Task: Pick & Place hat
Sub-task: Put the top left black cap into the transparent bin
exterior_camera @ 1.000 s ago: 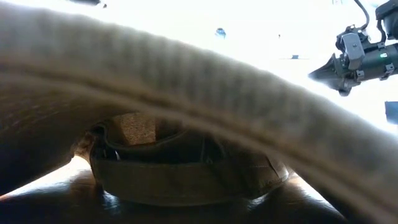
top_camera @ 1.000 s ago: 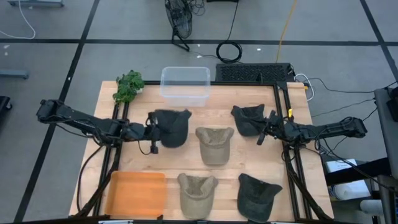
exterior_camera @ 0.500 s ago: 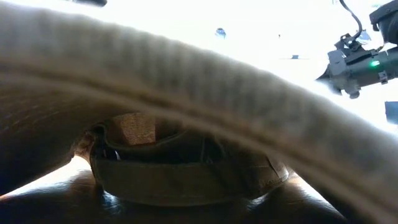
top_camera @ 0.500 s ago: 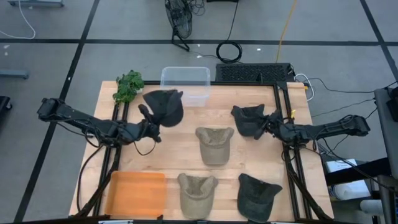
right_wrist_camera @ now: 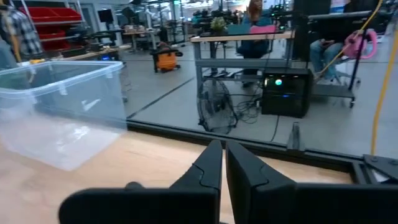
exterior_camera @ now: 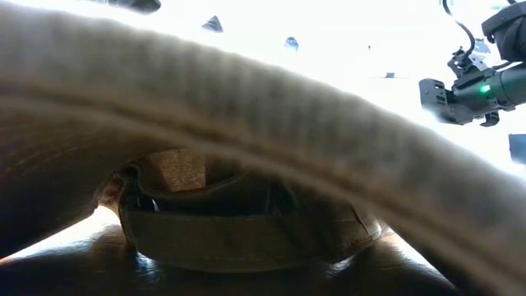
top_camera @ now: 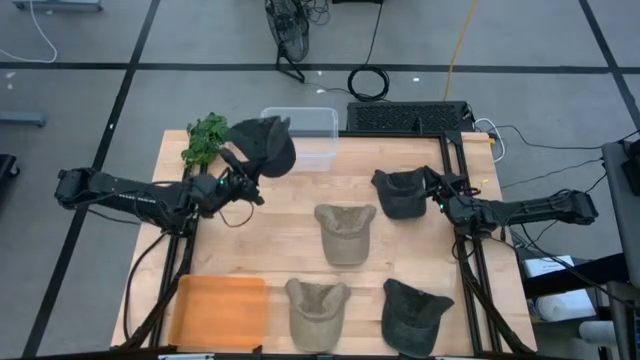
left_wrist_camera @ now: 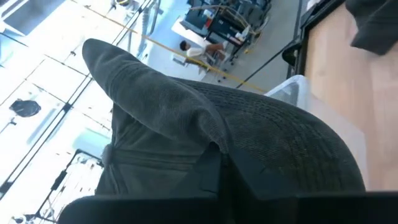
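Carrying hat number one toward the bin

Looks like early days: the left gripper (top_camera: pixel 243 176) is clamped on a dark hat (top_camera: pixel 265 146), held up right beside the clear bin (top_camera: pixel 312 128), not dropped in yet. Four other caps sit on the table (top_camera: pixel 290 250). The left arm reaches toward the bin; the right gripper (top_camera: pixel 432 192) waits closed beside another dark cap (top_camera: pixel 398 192).

I am running this rig in a robotics lab or workshop hall. Beyond my wooden table (top_camera: pixel 300 255) I see grey concrete floor (top_camera: pixel 80 110) marked with dark lines, a coiled cable (top_camera: pixel 368 82), and a floor fan (right_wrist_camera: pixel 216 106). Metal workbenches (right_wrist_camera: pixel 249 46) carry electronics; red storage bins (right_wrist_camera: pixel 53 15) line a shelf, and people (right_wrist_camera: pixel 15 34) stand at the benches.
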Available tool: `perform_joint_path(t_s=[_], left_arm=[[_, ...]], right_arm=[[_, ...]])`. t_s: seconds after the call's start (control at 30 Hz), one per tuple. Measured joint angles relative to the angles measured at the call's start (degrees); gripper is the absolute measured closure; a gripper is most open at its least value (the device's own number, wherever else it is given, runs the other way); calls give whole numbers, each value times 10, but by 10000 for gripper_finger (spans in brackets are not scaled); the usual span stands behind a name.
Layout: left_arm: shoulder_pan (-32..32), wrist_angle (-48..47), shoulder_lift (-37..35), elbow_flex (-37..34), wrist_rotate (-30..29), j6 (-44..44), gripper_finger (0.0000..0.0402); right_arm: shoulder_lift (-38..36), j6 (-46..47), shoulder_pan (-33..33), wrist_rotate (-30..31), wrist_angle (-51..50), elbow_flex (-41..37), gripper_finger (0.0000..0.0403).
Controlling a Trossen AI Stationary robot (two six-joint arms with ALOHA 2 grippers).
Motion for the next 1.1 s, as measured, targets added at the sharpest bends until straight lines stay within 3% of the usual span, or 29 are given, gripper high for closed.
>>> perform_joint_path(t_s=[0.17,0.23,0.47,0.53,0.83,1.0,1.1], left_arm=[[64,25,0,0,39,0,385],[79,27,0,0,54,-11,393],[115,59,0,0,170,-12,379],[134,75,0,0,192,-16,382],[225,92,23,0,258,-16,383],[232,126,80,0,283,15,394],[233,199,126,0,281,49,385]], right_arm=[[0,-34,-25,-4,32,0,403],[0,-63,-35,-42,66,0,403],[0,-174,-53,-368,199,0,403],[0,-173,-53,-411,205,0,403],[29,-128,-53,-421,180,0,403],[56,-151,-53,-421,244,0,403],[70,-188,-53,-421,283,0,403]])
